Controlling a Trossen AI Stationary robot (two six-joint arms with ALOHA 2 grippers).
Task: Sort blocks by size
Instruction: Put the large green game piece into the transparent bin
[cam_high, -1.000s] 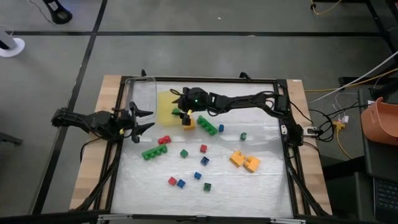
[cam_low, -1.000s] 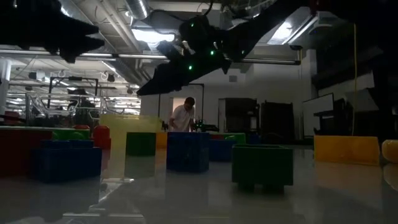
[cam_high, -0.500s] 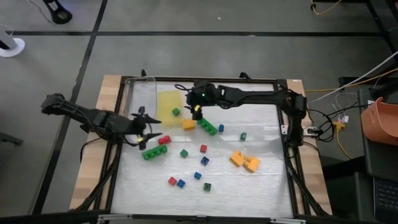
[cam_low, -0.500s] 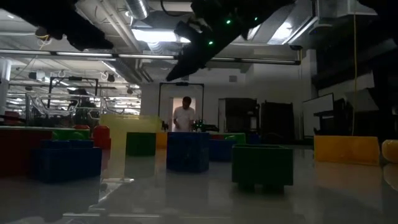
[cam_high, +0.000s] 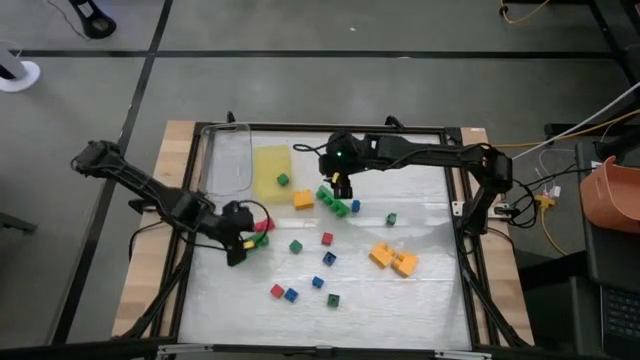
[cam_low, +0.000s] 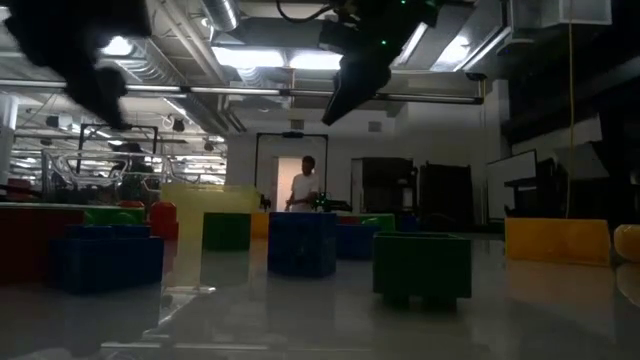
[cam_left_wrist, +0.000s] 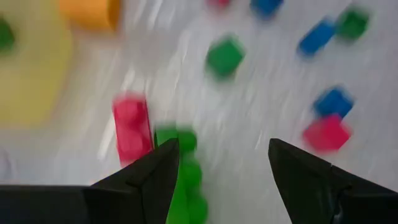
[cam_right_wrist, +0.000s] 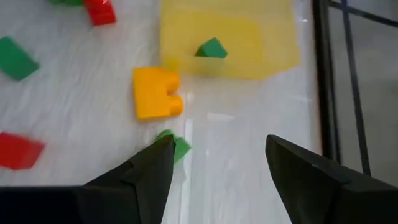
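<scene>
**Two pincers spread wide, nothing pinched**

Two pincers hang over the table, and neither holds a block. The left gripper (cam_high: 238, 243) sits low near the table's left edge with its fingers (cam_left_wrist: 140, 180) spread wide; in the left wrist view a long green brick (cam_left_wrist: 185, 177) lies in the gap between them and a red brick (cam_left_wrist: 132, 129) lies just beside it, but whether the fingers touch either cannot be told. The right gripper (cam_high: 340, 184) hovers nearer the far edge, about mid-width, its jaws also parted wide and bare; its wrist view shows the tip of a second long green brick (cam_right_wrist: 176, 146) between its fingers, with no contact to be seen.

Outward from the right gripper, an orange brick (cam_high: 303, 200) lies just beside the yellow tray (cam_high: 265, 170), and one small green cube (cam_high: 283, 180) rests on that tray. A clear container (cam_high: 227, 160) stands against the tray's left side, at the far left corner of the table (cam_high: 430, 300).

The remaining blocks are scattered across the middle: a green cube (cam_high: 296, 246), a red cube (cam_high: 327, 238) and a blue cube (cam_high: 329, 258) well apart from each other, a pair of orange bricks (cam_high: 393, 259) toward the right edge, and a red cube (cam_high: 277, 291) touching a blue one nearer the front edge.
</scene>
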